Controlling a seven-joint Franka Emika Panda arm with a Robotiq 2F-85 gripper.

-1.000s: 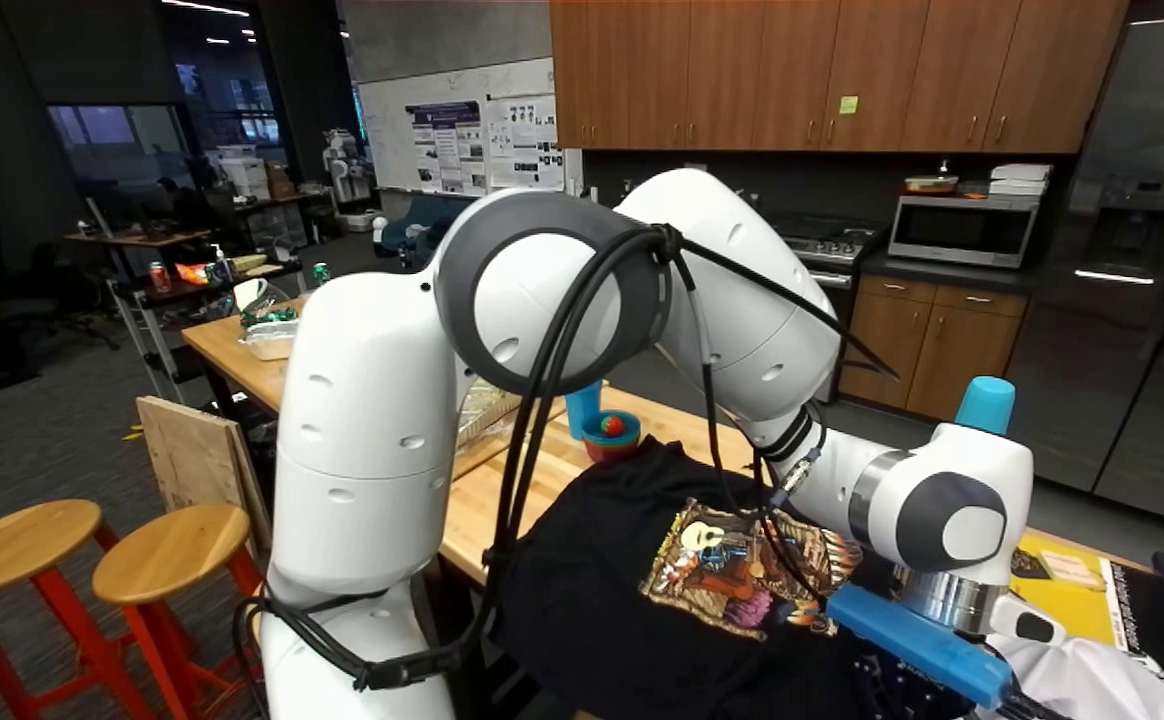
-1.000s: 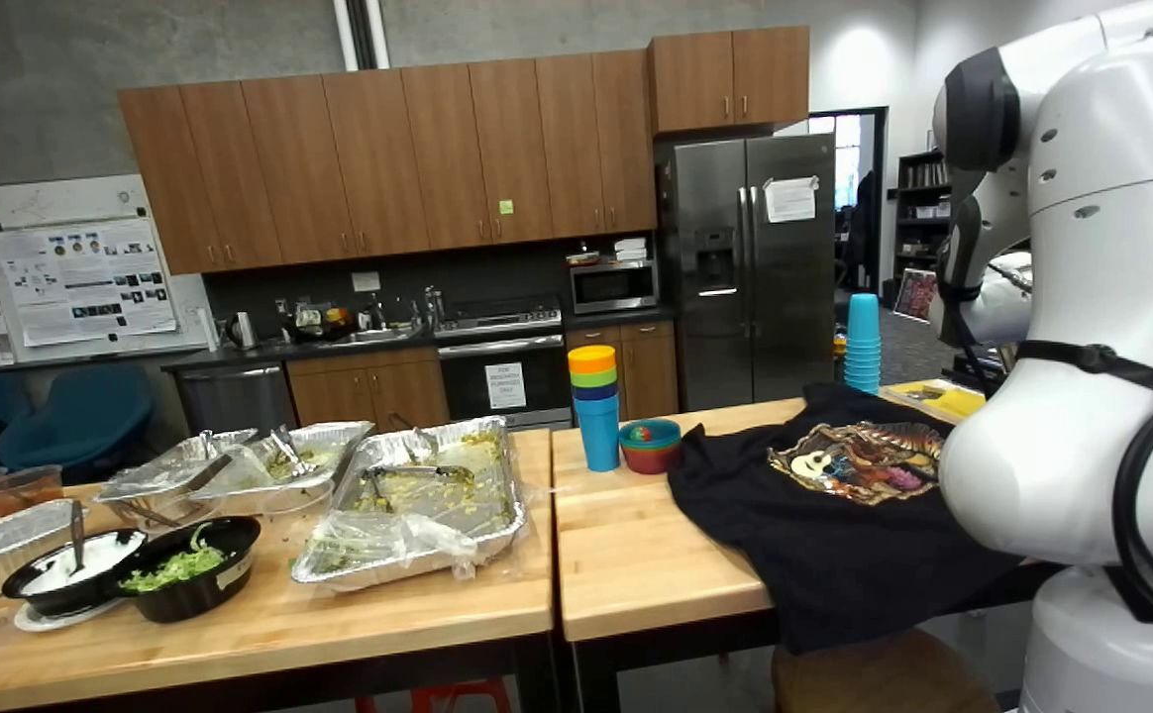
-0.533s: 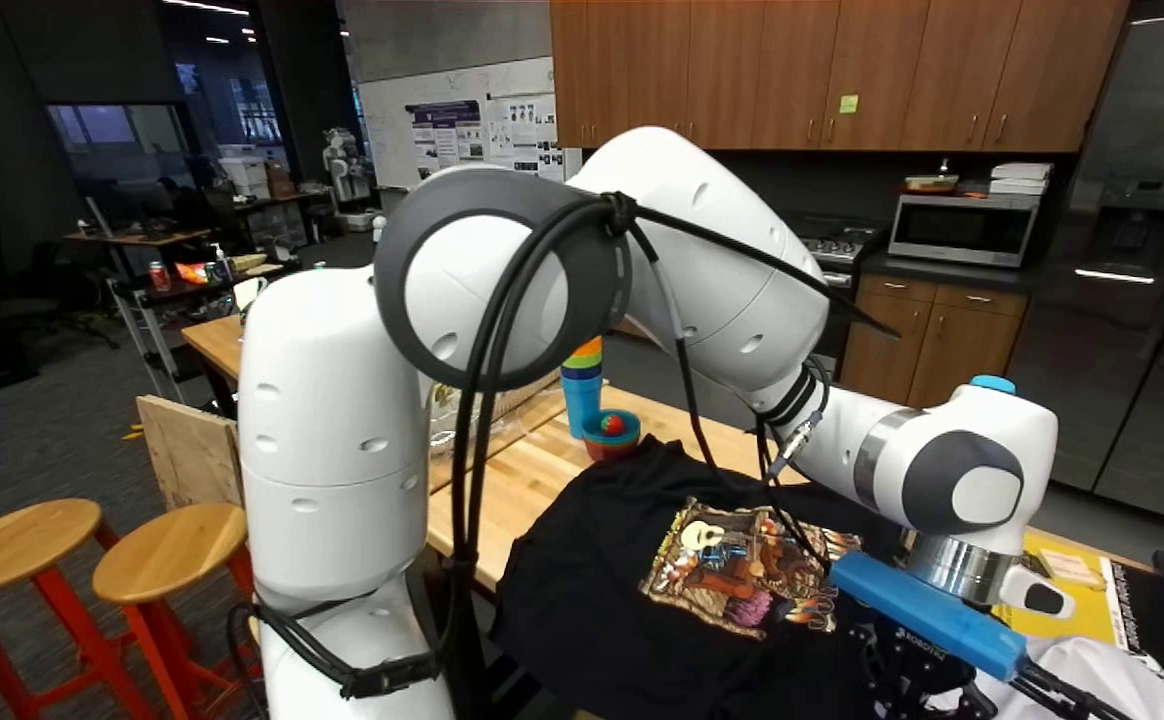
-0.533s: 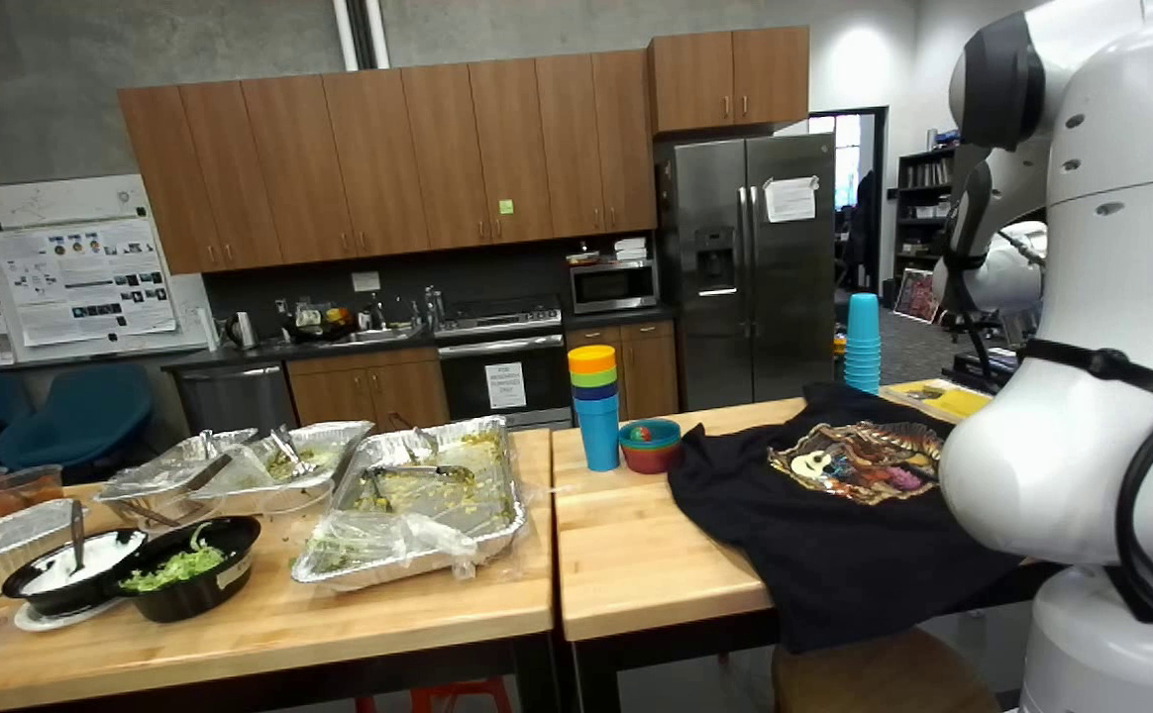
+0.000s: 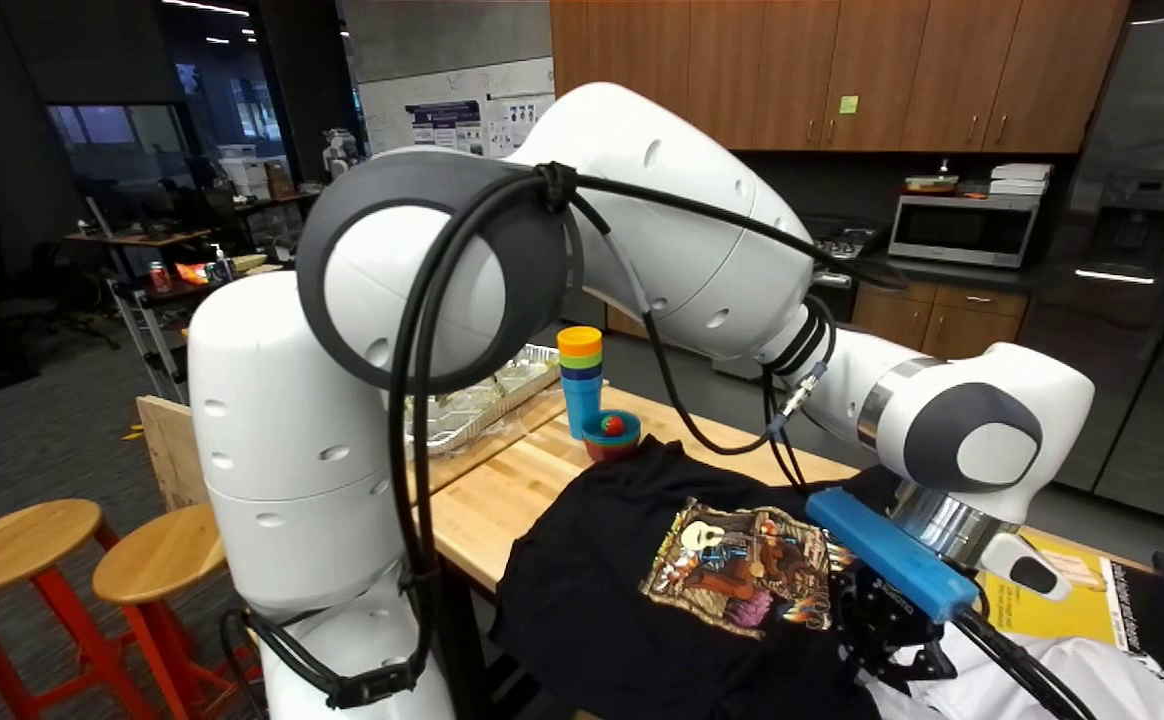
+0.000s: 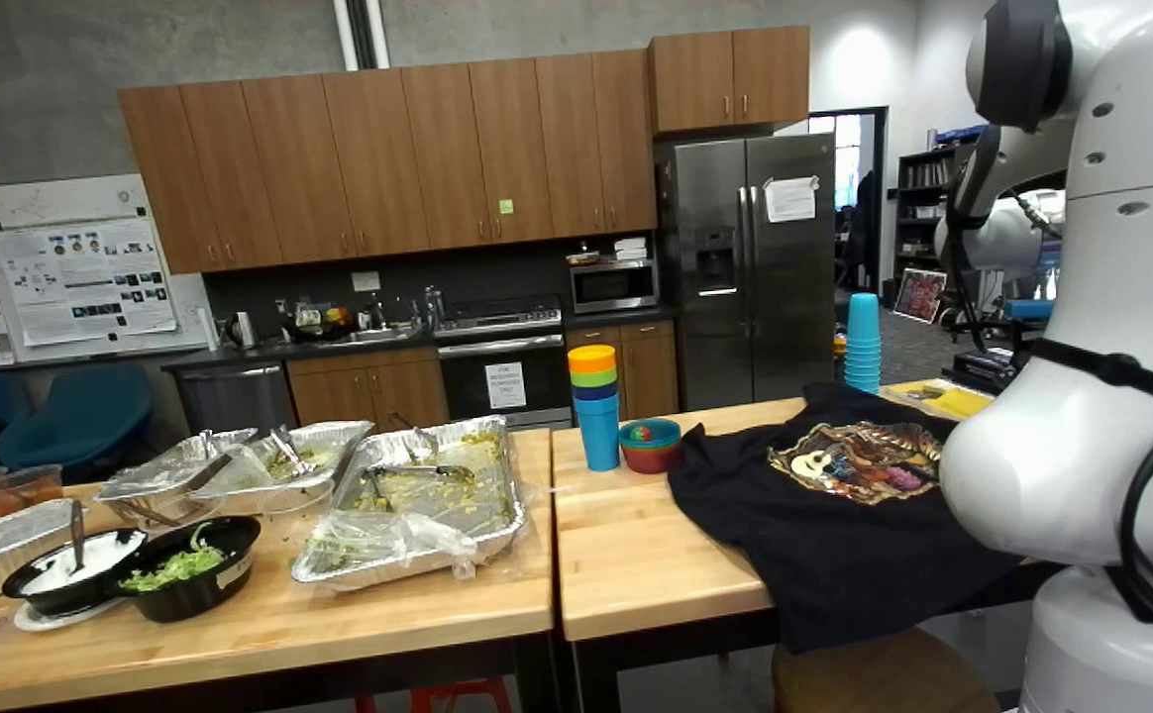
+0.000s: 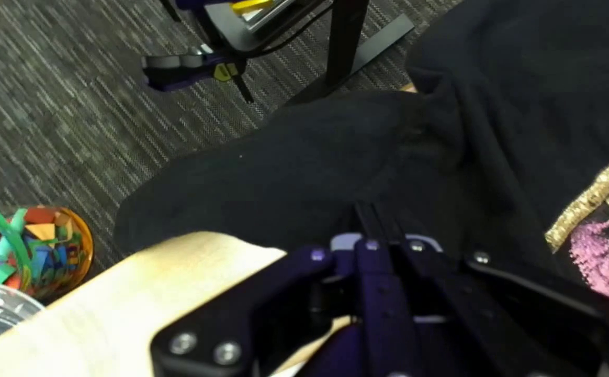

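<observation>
The thin black fingers point(image 7: 368, 222) are pressed close together, with only a tiny line between them in the wrist view. Under them is a soft black cloth shirt point(image 7: 283, 173), but I cannot tell if the tips touch it, because it is black on black. The shirt lies spread on a light wooden desk point(image 6: 626, 560), and part of it hangs down over the edge. It has a bright picture point(image 5: 742, 570) on its front with a cream guitar in it, and the fingers are near one side of that picture. A long blue box point(image 5: 892, 555) sits just above the fingers. A crumpled white cloth point(image 5: 1072, 680) and a flat yellow book point(image 5: 1067, 618) are close by. Just beside the shirt's corner is a stack of round red and teal bowls point(image 6: 651, 460). Next to the bowls stands a tall blue cup with orange, green and dark blue cups point(image 6: 599, 436) in it. Behind the shirt there is a stack of light blue upside-down cups point(image 6: 862, 347). Farther off, another wooden desk point(image 6: 359, 639) holds a shiny foil tray point(image 6: 418, 566) with yellow food bits and a black plastic bowl point(image 6: 210, 596) of green leaves.
</observation>
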